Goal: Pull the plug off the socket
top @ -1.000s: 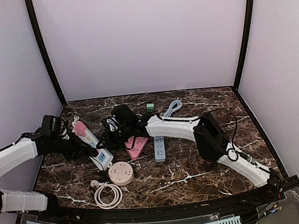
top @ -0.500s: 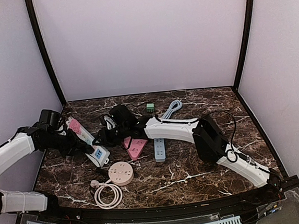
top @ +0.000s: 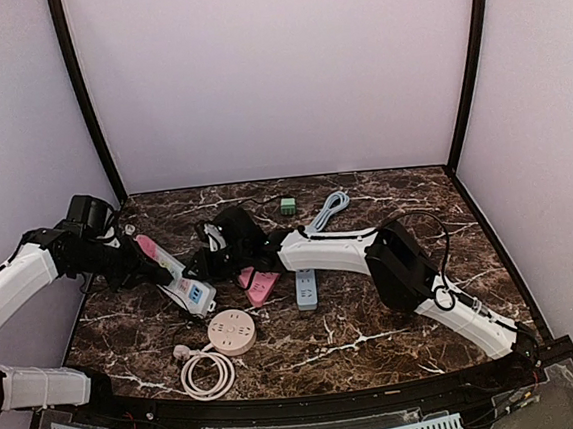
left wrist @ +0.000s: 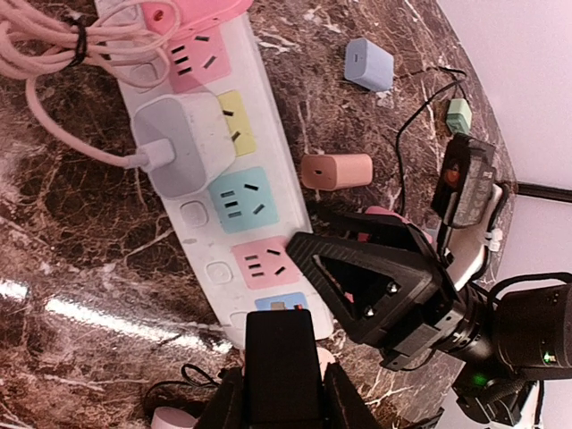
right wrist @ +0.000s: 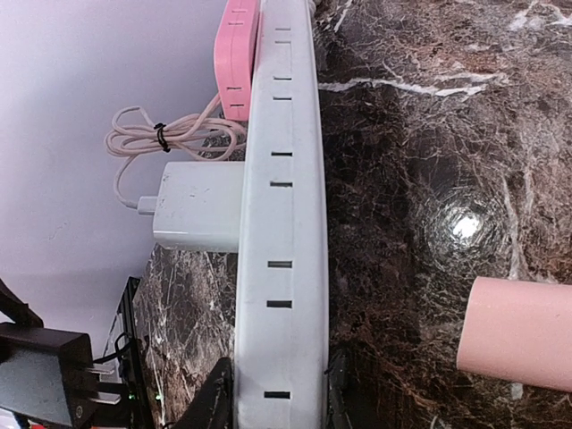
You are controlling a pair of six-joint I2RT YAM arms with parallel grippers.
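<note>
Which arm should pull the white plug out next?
Probably left. The right pincer clamps the strip, steadying it. The left pincer faces the strip's top near the white plug, but must first drop its black plug.

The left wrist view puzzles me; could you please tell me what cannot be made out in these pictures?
Left wrist: the black block between the left end effector's fingers runs off the bottom edge, so its identity is unclear.
Right wrist: the power strip is edge-on, hiding its sockets and the white charger's prongs.
Top external: the grips are too small among the dark arms.
</note>
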